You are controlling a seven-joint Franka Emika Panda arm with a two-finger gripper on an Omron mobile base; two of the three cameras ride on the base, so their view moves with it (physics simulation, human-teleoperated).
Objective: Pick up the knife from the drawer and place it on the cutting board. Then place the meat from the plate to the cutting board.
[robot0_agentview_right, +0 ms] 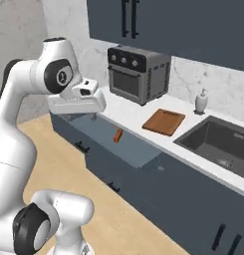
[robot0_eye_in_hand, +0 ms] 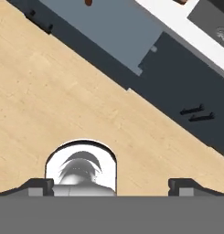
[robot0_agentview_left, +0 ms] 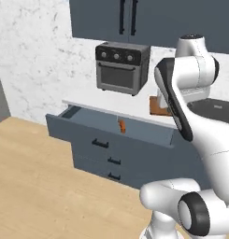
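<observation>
In the open drawer (robot0_agentview_left: 83, 122), the knife (robot0_agentview_left: 121, 126).

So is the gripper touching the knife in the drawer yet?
Apart. In the hand view the gripper stands open over bare wood floor, while the knife lies far off at the top edge, inside the open drawer.
</observation>
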